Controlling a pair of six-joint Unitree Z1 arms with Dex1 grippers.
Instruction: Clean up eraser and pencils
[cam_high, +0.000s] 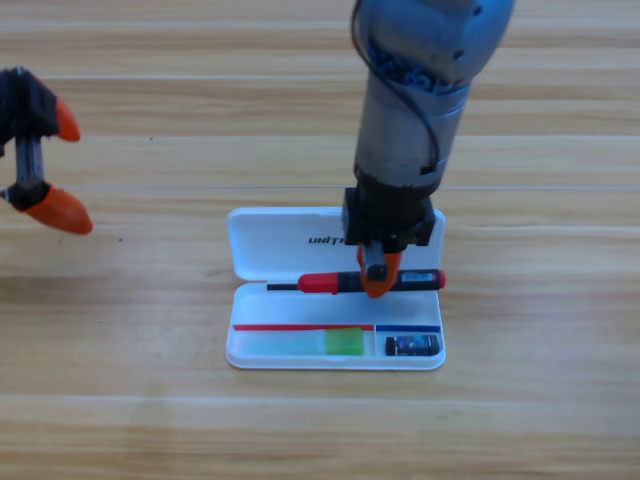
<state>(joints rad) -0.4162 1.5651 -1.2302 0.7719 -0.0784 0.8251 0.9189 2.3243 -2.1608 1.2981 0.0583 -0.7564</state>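
We count two pencils: a green one (318, 343) and a red one (340, 283). One eraser (413, 346). One white case (280, 245). Two arms, with two grippers: left (48, 165), right (375, 280).
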